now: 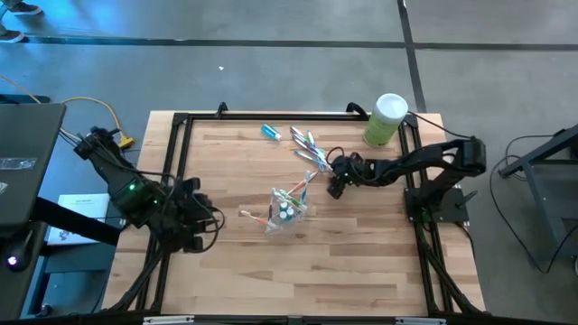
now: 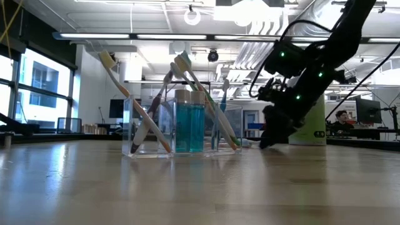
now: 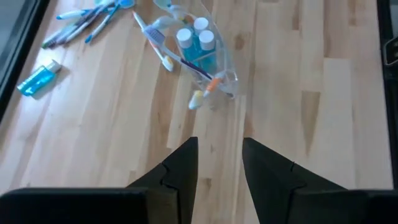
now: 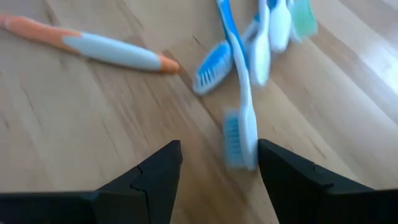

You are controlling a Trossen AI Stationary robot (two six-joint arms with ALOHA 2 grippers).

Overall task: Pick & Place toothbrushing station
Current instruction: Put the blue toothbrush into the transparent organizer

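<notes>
Both grippers, left (image 3: pixel 219 163) and right (image 4: pixel 217 163), gape empty; no writing is legible.

Pale wood grain is shown across the tabletop (image 1: pixel 361 244), framed in black. A clear cup (image 3: pixel 225 65) is seen, with teal tubes (image 3: pixel 200 46) capped in white inside it. An orange-and-white toothbrush (image 4: pixel 93 46) is picked out, and blue-and-white toothbrushes (image 4: pixel 242 112) beside it, one bristle head (image 4: pixel 211 68) striped blue and white. A loose teal tube (image 1: pixel 271 133) is spotted on the wood. A light-green canister (image 1: pixel 386 120) is topped in white. Both hands, left (image 3: pixel 219 165) and right (image 4: pixel 219 168), are rendered in flat black.
</notes>
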